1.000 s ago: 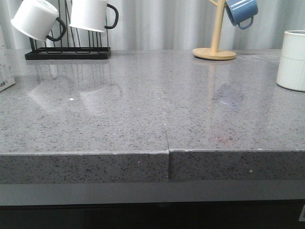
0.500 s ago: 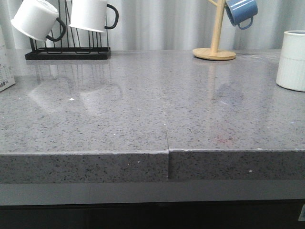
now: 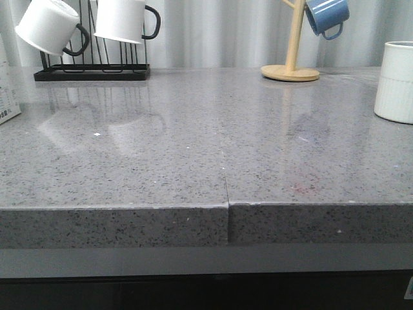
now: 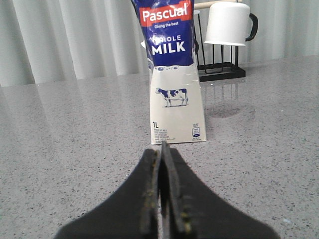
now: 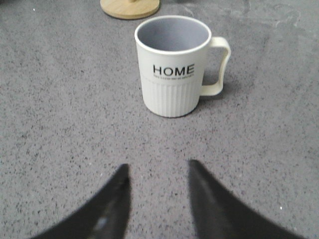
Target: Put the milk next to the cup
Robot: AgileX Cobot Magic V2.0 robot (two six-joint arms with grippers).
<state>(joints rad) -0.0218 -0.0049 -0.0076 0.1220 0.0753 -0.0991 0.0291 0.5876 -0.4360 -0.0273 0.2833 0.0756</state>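
Observation:
The milk, a white carton with a blue top and a cow picture, stands upright on the grey counter; only its edge shows at the far left of the front view. My left gripper is shut and empty, a short way in front of the carton. The cup, a white ribbed mug reading "HOME", stands upright with its handle to one side; it shows at the right edge of the front view. My right gripper is open and empty, clear of the cup. Neither gripper shows in the front view.
A black wire rack holds two white mugs with black handles at the back left. A wooden mug tree with a blue mug stands at the back right. The counter's front edge is near.

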